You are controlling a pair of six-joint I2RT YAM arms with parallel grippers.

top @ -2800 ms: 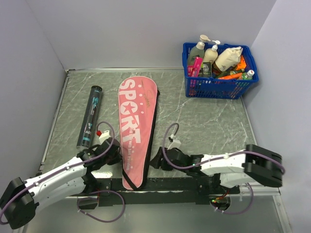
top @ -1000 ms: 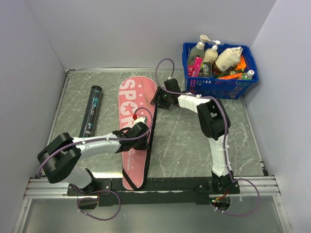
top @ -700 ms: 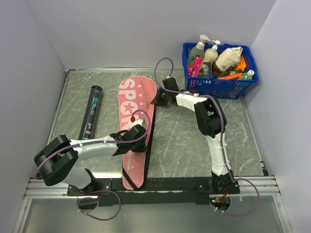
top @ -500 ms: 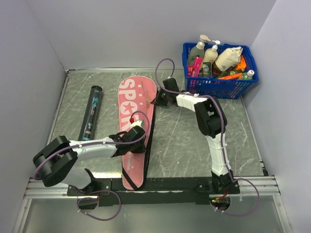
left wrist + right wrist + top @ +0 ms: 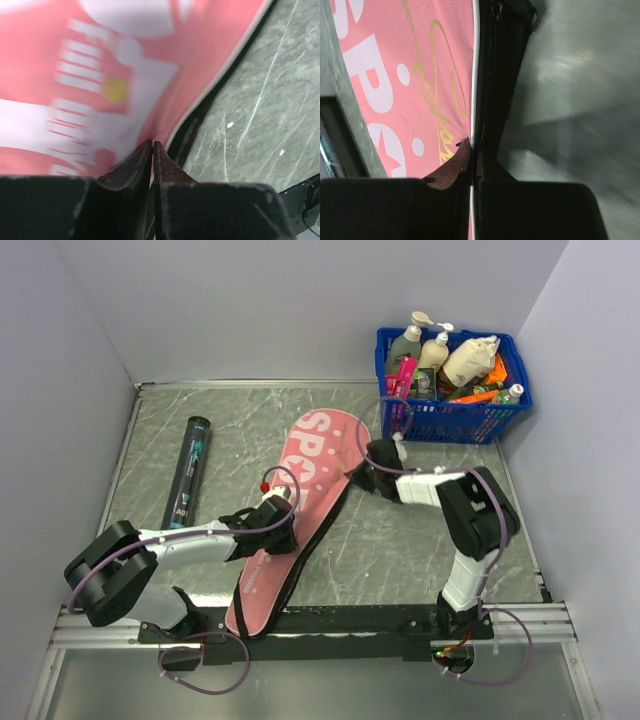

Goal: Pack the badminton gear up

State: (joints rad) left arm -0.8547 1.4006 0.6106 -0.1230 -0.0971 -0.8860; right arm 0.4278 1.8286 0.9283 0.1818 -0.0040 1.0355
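The long pink racket cover point(image 5: 300, 500) lettered "SPORT" lies slanted on the table, its wide end toward the basket and its narrow end at the near edge. My left gripper point(image 5: 284, 530) rests shut on the cover's right edge at mid-length. In the left wrist view its closed fingertips point(image 5: 152, 145) rest on the pink cover point(image 5: 75, 60) by the black zip band. My right gripper point(image 5: 358, 476) is shut on the wide end's right edge. In the right wrist view it point(image 5: 473, 142) clamps the white piping between the pink cover point(image 5: 395, 75) and the black zip band point(image 5: 495, 75). A slim black tube point(image 5: 188, 478) lies left of the cover.
A blue plastic basket point(image 5: 450, 422) full of bottles and packets stands at the back right corner. Grey walls close in the marble table point(image 5: 430, 530) on the left, back and right. The black rail of the arm bases runs along the near edge.
The right gripper shut on the cover's edge and pulled its wide end right and nearer, so the cover now lies slanted. The left gripper stayed at mid-length, shifting slightly.
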